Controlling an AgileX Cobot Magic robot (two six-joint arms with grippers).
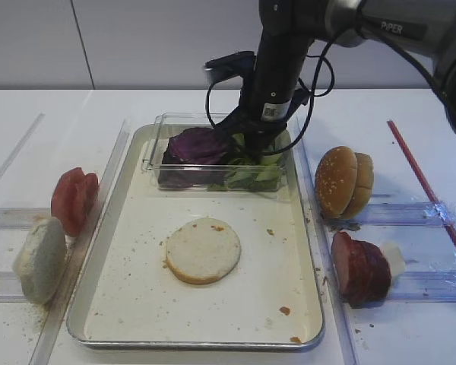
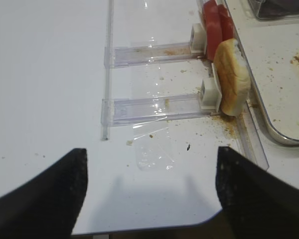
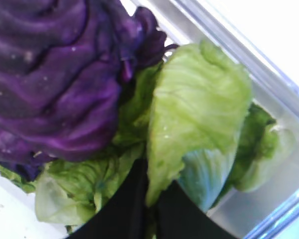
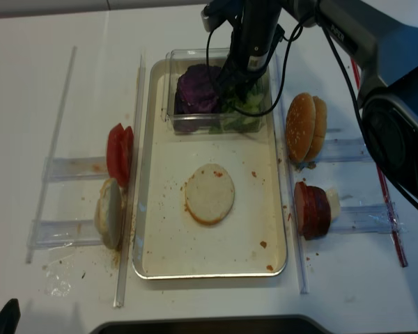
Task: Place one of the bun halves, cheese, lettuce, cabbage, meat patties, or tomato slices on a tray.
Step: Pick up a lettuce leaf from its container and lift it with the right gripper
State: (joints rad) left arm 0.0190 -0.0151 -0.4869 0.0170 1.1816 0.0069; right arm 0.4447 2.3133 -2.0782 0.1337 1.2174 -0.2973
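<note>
We are seeing right gripper [image 3: 148, 209] pinching lettuce [image 3: 199, 119] inside clear box [image 1: 158, 137]; lift and placing remaining. One bun half [image 1: 203, 249] lying on tray [image 1: 129, 304]. Left gripper [image 2: 149, 194] spread, idling.

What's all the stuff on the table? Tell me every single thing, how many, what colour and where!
tray: one, silver with a cream floor, middle of the table
flat bun: one, pale, lying in the tray
clear box: one, at the tray's far end
purple cabbage: dark purple, left side of the box
lettuce: light green, right side of the box
tomato slices: pinkish-red, standing left of the tray
pale bun: one, cream, standing left of the tray, nearer than the tomato
sesame buns: golden-brown, standing right of the tray
patties: dark reddish-brown, standing right of the tray
right claw: black, shut on the lettuce in the box
left claw: black, open over bare table
</note>
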